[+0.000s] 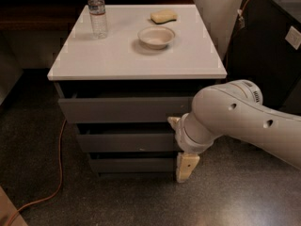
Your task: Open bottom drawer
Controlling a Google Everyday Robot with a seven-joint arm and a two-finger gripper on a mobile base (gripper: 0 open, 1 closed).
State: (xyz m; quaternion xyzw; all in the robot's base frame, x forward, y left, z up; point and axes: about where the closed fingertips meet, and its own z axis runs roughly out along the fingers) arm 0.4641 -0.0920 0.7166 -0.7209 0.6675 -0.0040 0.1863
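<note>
One downturned gripper at right end of bottom drawer

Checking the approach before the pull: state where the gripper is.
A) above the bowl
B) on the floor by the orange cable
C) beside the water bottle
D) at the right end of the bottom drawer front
D: the gripper hangs low at the right end of the bottom drawer, well below the white cabinet top where the bowl and water bottle stand.
</note>
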